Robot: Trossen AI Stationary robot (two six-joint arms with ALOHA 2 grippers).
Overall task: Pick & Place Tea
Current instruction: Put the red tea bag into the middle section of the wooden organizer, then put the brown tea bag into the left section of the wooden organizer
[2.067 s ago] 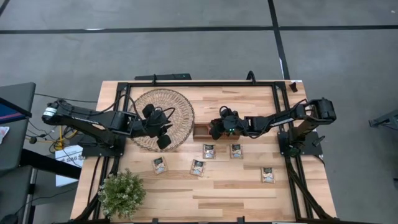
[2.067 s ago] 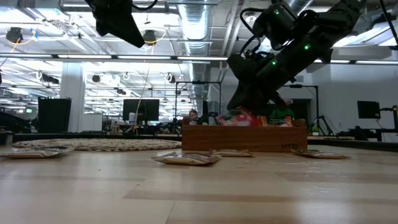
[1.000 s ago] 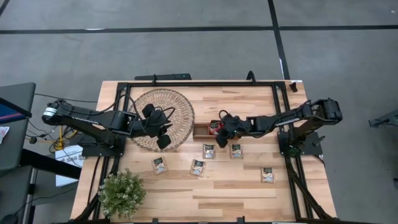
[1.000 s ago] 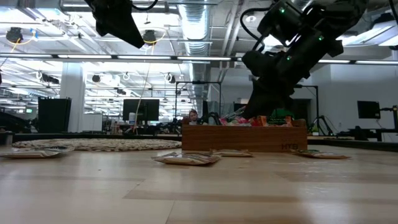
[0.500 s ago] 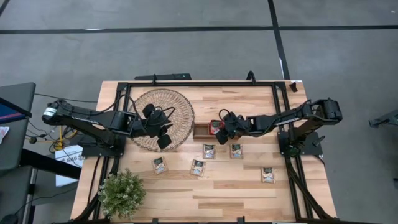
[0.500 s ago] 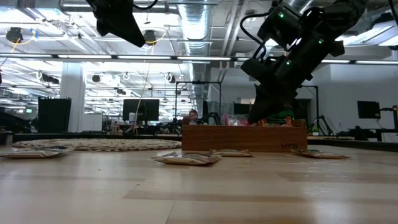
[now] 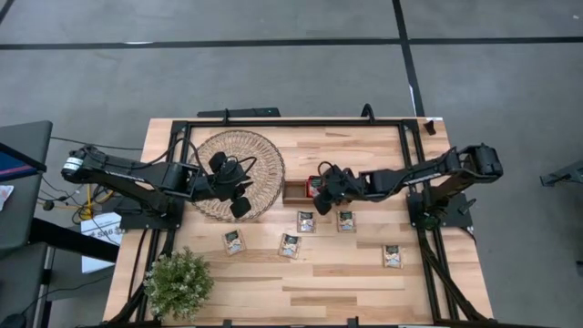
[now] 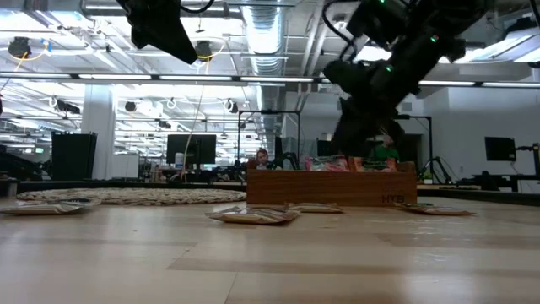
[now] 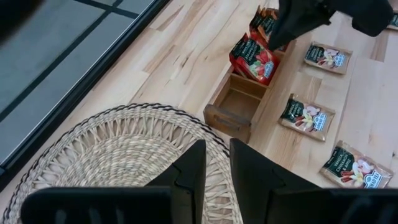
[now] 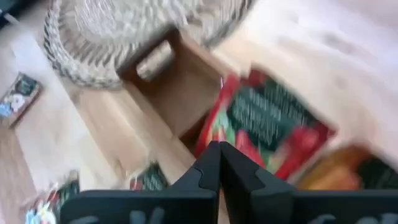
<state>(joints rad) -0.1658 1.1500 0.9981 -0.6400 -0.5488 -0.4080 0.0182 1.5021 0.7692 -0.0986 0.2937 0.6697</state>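
A long brown wooden tray lies mid-table beside the round woven mat. A red tea sachet leans tilted in a tray compartment next to the bare end compartment. My right gripper is shut and hangs just above the tray, its tip at that sachet's edge. My left gripper hovers over the mat, narrowly open, with nothing between its fingers. Several pale sachets lie flat on the table. My right gripper's shut fingertips slant down from the table's right side, close to the red sachet's edge in the tray. I cannot tell whether they touch it. The sachet stays in the tray, leaning.
More sachets lie nearer the front edge. A small green plant stands at the near left corner. A black frame runs round the table's far side and both ends. Other sachets stick up from the tray.
My right gripper has shut and has moved a little at the same height. The red sachet has stayed in the tray.
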